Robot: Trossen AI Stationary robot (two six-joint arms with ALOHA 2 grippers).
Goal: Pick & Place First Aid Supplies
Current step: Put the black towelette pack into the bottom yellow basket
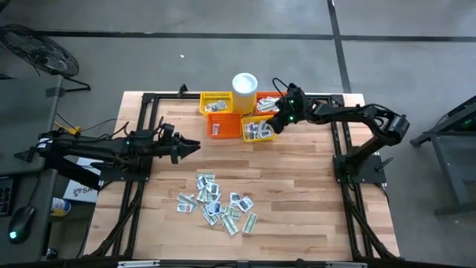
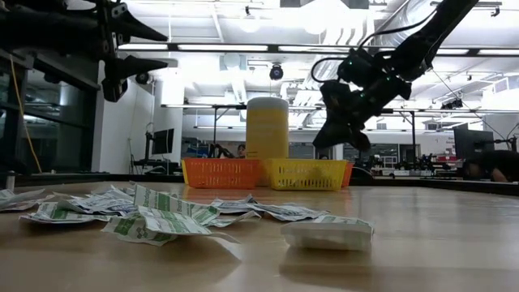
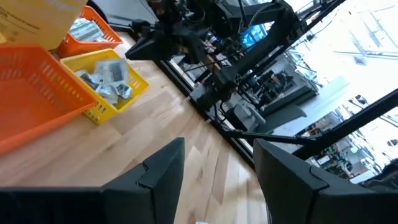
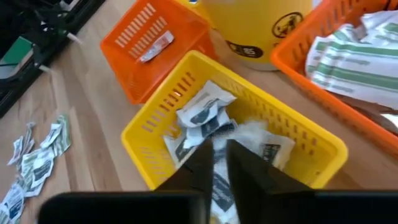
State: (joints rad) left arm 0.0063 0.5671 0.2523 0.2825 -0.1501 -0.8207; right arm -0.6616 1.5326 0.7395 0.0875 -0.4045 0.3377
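Right claw [image 4: 219, 163] hangs over the yellow basket [image 4: 149, 134] — fingers narrowly parted, seemingly gripping nothing — left claw [image 3: 217, 180] released.

The tabletop [image 1: 297, 186] is pale wood planks, framed by black metal rails [image 1: 145, 134]. Around it lies a grey concrete floor [image 1: 223, 45] crossed by dark seams. A black fan [image 1: 37, 52] stands on the floor beyond the tabletop's far left corner. A cardboard box [image 1: 78, 192] sits on the floor by the left edge. Seen level across the tabletop, the room is a large open hall with a white ceiling, long strip lights [image 2: 235, 47] and desks with monitors [image 2: 162, 142] far back. A person [image 2: 491, 166] bends low at the right.
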